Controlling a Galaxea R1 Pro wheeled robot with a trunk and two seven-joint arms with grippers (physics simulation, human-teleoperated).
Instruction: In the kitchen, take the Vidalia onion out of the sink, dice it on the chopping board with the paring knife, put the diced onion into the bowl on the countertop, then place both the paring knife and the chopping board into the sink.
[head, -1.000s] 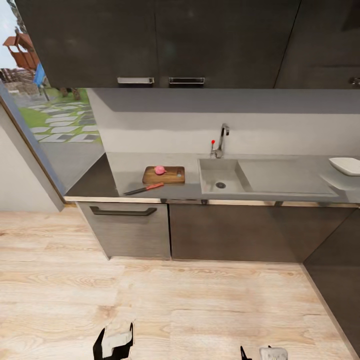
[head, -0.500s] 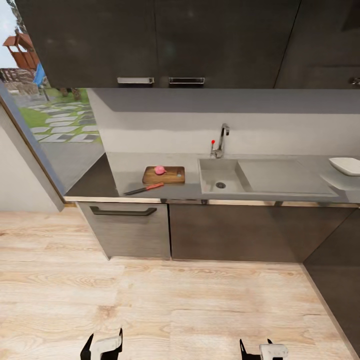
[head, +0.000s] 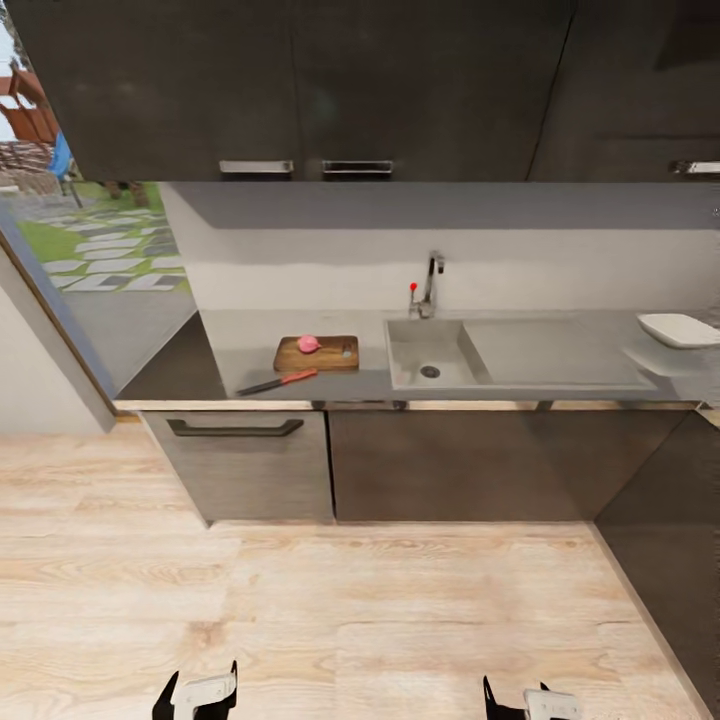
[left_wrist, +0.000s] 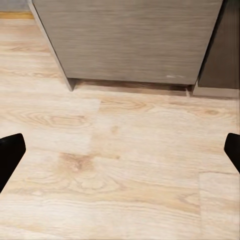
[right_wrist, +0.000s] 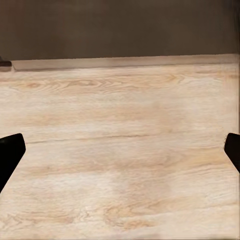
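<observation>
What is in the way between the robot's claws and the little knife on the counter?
Nothing visible. Both claws, left and right, hang low over bare wood floor. The paring knife lies on the countertop edge, just before the chopping board.

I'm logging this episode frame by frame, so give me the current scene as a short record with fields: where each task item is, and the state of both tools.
onion: Vidalia onion on the chopping board
knife: paring knife on the countertop, in front of the board
sink: sink basin holds nothing, right of the board
bowl: bowl at the countertop's far right
left tool: left tool open, above the wood floor
right tool: right tool open, above the floor
stage: robot stands back from the counter; onion not yet diced
</observation>
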